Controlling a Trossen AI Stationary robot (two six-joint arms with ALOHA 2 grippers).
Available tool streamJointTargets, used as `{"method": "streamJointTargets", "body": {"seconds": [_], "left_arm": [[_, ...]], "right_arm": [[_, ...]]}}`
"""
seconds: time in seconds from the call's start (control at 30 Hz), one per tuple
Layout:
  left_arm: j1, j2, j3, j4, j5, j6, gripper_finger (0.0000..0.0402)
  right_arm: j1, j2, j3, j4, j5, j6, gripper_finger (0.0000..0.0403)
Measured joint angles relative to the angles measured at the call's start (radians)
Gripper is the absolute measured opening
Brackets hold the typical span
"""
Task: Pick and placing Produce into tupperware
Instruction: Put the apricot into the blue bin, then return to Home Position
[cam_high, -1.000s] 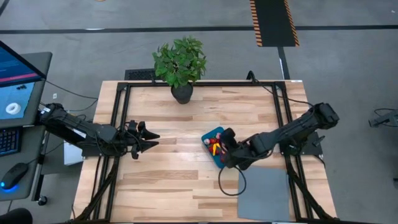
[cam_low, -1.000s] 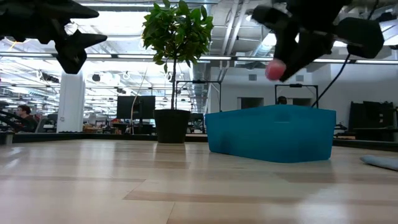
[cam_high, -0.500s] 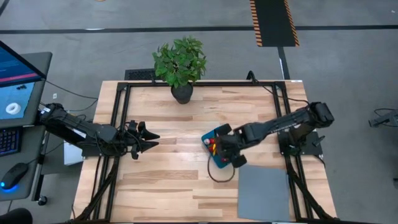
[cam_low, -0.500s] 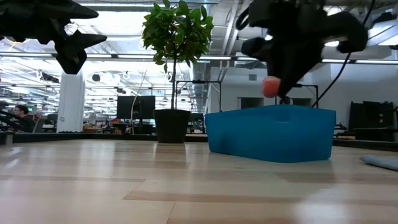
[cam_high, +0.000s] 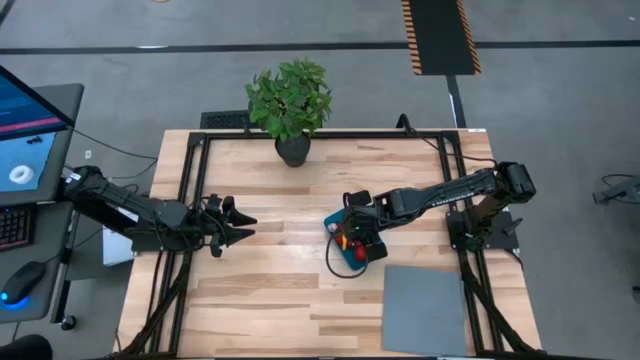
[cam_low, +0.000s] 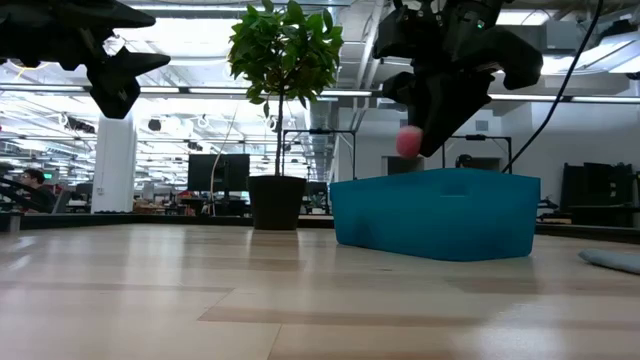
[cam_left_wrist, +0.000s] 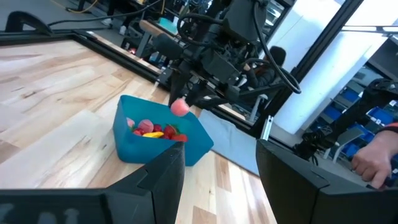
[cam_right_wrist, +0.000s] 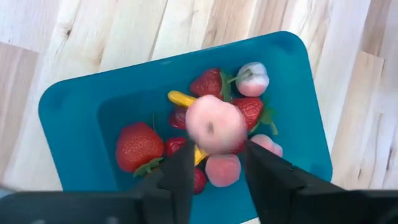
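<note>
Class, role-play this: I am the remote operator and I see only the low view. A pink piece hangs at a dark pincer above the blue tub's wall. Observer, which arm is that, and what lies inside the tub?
Observer: It is the right pincer, reaching in over the tupperware from the table's right side.
Operator: Is the tub empty?
Observer: No. The right wrist view shows strawberries, a yellow piece and other pink pieces already in it.
Operator: Is the pink piece truly over the opening?
Observer: Yes. In the right wrist view the pink piece sits between the fingers, with the tub's floor right behind it.
Operator: And the other arm?
Observer: The left pincer waits open near the table's left edge.
</note>
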Motion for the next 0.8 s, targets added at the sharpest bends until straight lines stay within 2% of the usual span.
{"method": "streamJointTargets", "body": {"seconds": [0.23,0.33,0.4,0.6,0.8], "left_arm": [[0.001,0.000,0.000,0.000,0.000,0.010,0.0187],[0.001,0.000,0.000,0.029,-0.003,0.061,0.0187],[0.000,0.000,0.000,0.105,-0.001,0.129,0.0187],[-0.001,-0.009,0.000,0.359,-0.002,0.252,0.0187],[0.000,-0.038,0.000,0.338,-0.062,0.476,0.0187]], "right_arm": [[0.004,0.000,0.000,0.008,0.000,0.025,0.0214],[0.009,0.000,0.000,0.032,-0.002,0.027,0.0234],[0.005,-0.016,-0.002,0.093,-0.005,0.066,0.0240],[-0.021,-0.212,-0.018,0.290,0.000,0.125,0.0240],[-0.082,-0.484,-0.126,0.395,0.004,0.144,0.0240]]}}
